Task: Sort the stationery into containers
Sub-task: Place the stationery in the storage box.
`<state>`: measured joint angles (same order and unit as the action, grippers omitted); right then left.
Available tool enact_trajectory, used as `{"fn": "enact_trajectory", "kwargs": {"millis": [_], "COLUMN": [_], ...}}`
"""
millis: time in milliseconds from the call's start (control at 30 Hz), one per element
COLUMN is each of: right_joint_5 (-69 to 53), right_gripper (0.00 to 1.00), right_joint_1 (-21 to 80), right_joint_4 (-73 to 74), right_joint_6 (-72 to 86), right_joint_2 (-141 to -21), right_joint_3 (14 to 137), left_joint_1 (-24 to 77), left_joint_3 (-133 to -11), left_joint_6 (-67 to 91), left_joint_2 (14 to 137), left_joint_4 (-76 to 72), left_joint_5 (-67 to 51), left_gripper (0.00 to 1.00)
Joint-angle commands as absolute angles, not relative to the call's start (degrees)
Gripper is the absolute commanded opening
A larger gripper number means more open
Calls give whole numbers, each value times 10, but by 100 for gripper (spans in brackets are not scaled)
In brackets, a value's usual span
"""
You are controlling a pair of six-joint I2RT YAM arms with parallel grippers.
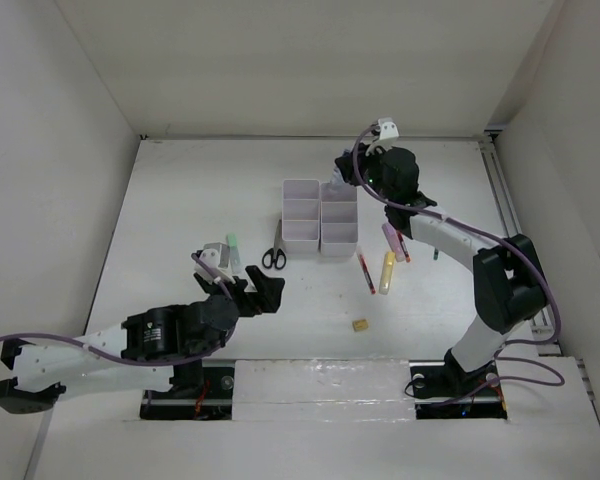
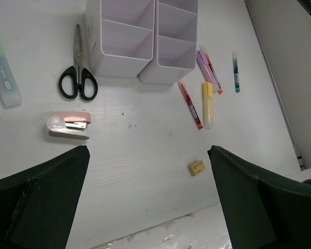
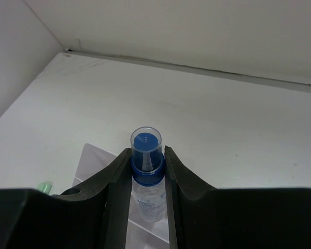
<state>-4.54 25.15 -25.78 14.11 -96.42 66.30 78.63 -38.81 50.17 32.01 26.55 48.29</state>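
We are gripping the clear, blue-capped glue bottle [image 3: 146,193] upright in our right gripper [image 3: 146,152], both fingers [image 3: 119,179] pressing on its neck just under the cap. In the top view, with 12 o'clock lying away from our bases, the bottle is hanging at the 12 o'clock end of the right-hand unit of the 2 joined white organisers [image 1: 302,243]. Its lower part is showing against a white compartment wall, and we are unable to tell whether its base is touching anything.

Moving outward, the 6 compartments are showing nothing inside in the top view. The black-handled scissors [image 1: 274,255] are lying just beside the left unit, at its 7 o'clock corner. At 5 o'clock from the right unit, a red pen [image 1: 366,270] and a yellow highlighter [image 1: 387,270] are lying side by side. A pink highlighter [image 1: 393,240] is lying at their 1 o'clock, and a green pen [image 2: 236,72] is lying beyond that at 3 o'clock. The tan eraser [image 1: 360,324] is sitting alone at 6 o'clock from the red pen.

The white-pink stapler at 6 o'clock from the scissors and a green-capped marker [image 2: 2,72] at their 9 o'clock are lying on the table [image 1: 180,200]. Our left gripper [image 1: 260,292] is hovering at 6 o'clock from the scissors with its fingers spread wide, holding nothing.
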Motion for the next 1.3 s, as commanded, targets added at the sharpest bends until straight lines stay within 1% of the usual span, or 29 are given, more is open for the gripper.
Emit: {"fn": "enact_trajectory", "kwargs": {"millis": [0, 267, 333, 367, 400, 467, 533, 667, 700, 733, 767, 900, 1000, 1067, 1100, 1133, 1200, 1233, 1267], "right_joint_5": [-51, -44, -44, -44, -44, -44, -44, -44, -32, -26, -21, 6, 12, 1, 1, -5, -5, -10, -11], "right_gripper": [0, 0, 7, 14, 32, 51, 64, 76, 81, 82, 97, 100, 100, 100, 100, 100, 100, 100, 100], "right_joint_1": [246, 246, 246, 246, 246, 246, 246, 251, 257, 264, 270, 298, 315, 329, 329, 337, 349, 349, 355], "right_joint_4": [-338, -349, -356, -356, -362, -362, -367, -373, -373, -373, -367, -338, -316, -288, -280, -269, -260, -251, -245], "right_joint_6": [134, 134, 134, 134, 134, 134, 134, 134, 134, 134, 134, 134, 134, 134, 134, 134, 134, 134, 134], "right_joint_2": [-954, -954, -954, -954, -954, -948, -942, -915, -907, -897, -876, -811, -762, -740, -719, -708, -686, -664, -653], "right_joint_3": [650, 619, 613, 606, 600, 600, 594, 575, 575, 570, 570, 556, 550, 544, 539, 530, 514, 514, 506], "left_joint_1": [783, 783, 783, 783, 783, 783, 783, 783, 783, 783, 783, 783, 783, 760, 739, 671, 588, 550, 491], "left_joint_3": [-394, -404, -404, -404, -404, -404, -404, -404, -399, -399, -399, -399, -404, -418, -424, -430, -435, -435, -435], "left_joint_6": [521, 532, 532, 532, 538, 538, 552, 563, 571, 577, 577, 588, 600, 602, 592, 575, 528, 472, 455], "left_joint_2": [330, 330, 330, 324, 324, 324, 324, 324, 330, 330, 335, 375, 413, 452, 466, 480, 508, 508, 514], "left_joint_4": [270, 282, 282, 282, 288, 288, 301, 307, 314, 320, 320, 320, 331, 331, 325, 318, 265, 243, 226], "left_joint_5": [500, 500, 500, 500, 500, 500, 500, 500, 500, 500, 507, 527, 533, 520, 507, 458, 389, 317, 289], "left_gripper": [100, 100, 100, 100, 100, 100, 100, 100, 100, 100, 100, 100, 100, 100, 100, 100, 100, 100, 100]}}
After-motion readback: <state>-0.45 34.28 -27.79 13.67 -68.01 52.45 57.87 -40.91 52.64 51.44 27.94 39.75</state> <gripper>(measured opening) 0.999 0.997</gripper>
